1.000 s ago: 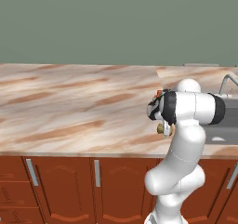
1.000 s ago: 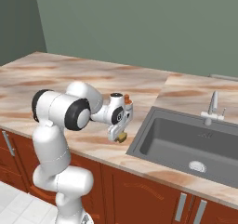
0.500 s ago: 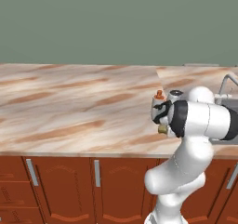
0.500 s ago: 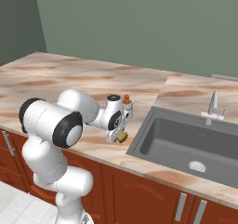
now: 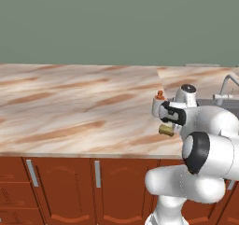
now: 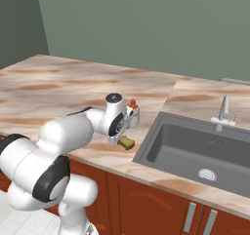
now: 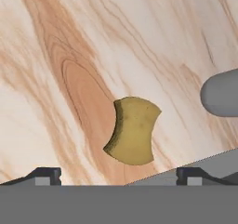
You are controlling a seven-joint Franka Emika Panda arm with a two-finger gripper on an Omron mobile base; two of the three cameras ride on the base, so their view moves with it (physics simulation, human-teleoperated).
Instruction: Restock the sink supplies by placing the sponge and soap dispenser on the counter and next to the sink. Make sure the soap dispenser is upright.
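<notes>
The arm bends low over the surface [image 5: 84, 112]; its claw [image 7: 118, 175] hangs wide open above the sponge [image 7: 133, 131], beside the upright soap dispenser [image 5: 158, 105].

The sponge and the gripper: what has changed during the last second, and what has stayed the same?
The gripper has opened and let go of the sponge, which now lies free on the counter beside the sink. The arm's big lower joints have swung round toward the sink side. The soap dispenser stays upright next to the sink, and the sponge has kept its place near it.
</notes>
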